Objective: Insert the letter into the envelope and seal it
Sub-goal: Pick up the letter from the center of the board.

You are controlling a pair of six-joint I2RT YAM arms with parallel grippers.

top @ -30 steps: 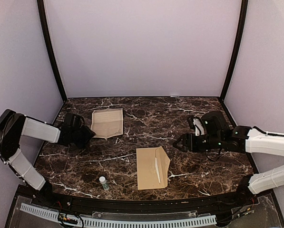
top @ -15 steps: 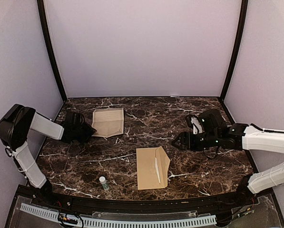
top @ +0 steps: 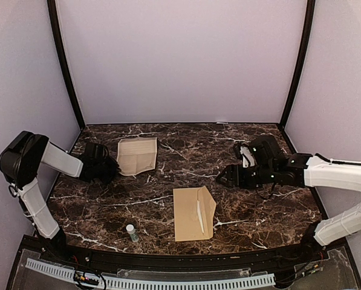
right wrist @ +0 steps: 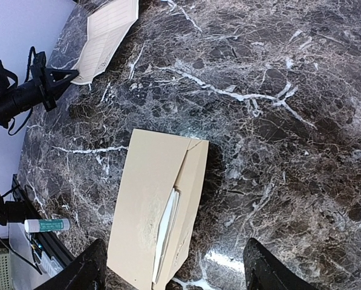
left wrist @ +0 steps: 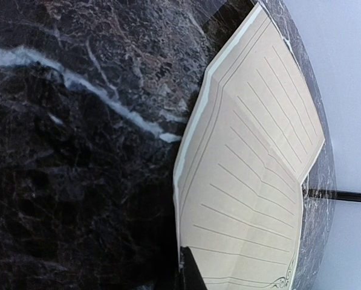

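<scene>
From above, one letter (top: 136, 156), one envelope (top: 193, 212) and one glue stick (top: 132, 232) are lying apart. In the left wrist view, the left gripper (left wrist: 189, 272), jaws pressed together, is pinching the cream, lined, creased letter's near edge. In the right wrist view, the right gripper (right wrist: 174, 257) is hovering spread and empty, the tan envelope lying just ahead.

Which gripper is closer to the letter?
Left. The left gripper is right at the letter's edge; the right gripper hovers far across the table, past the envelope.
</scene>
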